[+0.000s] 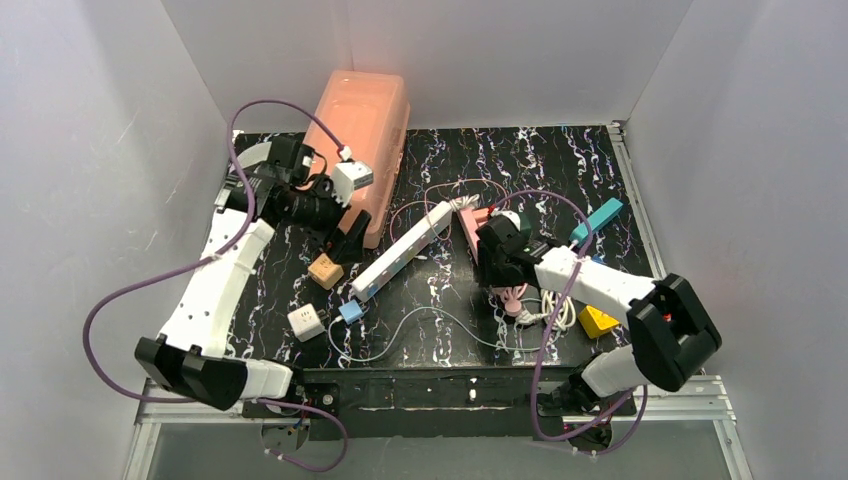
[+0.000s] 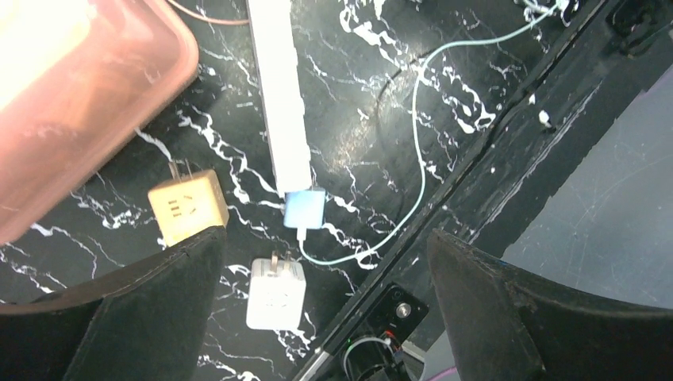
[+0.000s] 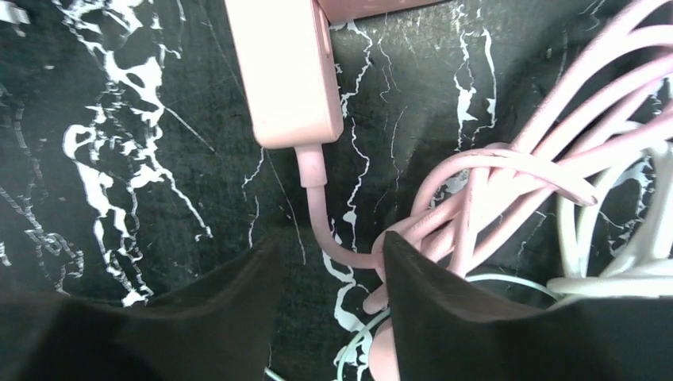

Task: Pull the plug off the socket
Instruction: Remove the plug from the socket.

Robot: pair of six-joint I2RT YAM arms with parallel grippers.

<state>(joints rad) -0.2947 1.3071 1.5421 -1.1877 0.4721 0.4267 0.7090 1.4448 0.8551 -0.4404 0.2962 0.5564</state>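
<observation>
A white socket strip (image 1: 405, 250) lies diagonally in mid-table, and a light blue plug (image 1: 350, 310) with a pale cable sits in its near end. In the left wrist view the plug (image 2: 305, 209) is still seated at the end of the strip (image 2: 279, 95). My left gripper (image 2: 324, 236) hangs open above it, empty, its fingers wide either side; from the top it (image 1: 345, 240) is left of the strip. My right gripper (image 3: 329, 242) stands open low over the mat beside a pink strip (image 3: 286, 71). The strip's pink cord (image 3: 508, 159) touches the right finger.
A pink plastic box (image 1: 362, 140) stands at the back left. A tan cube adapter (image 2: 187, 206) and a white cube adapter (image 2: 275, 294) lie near the plug. Coiled white cable (image 1: 555, 310), a yellow block (image 1: 598, 320) and a teal piece (image 1: 597, 218) sit right.
</observation>
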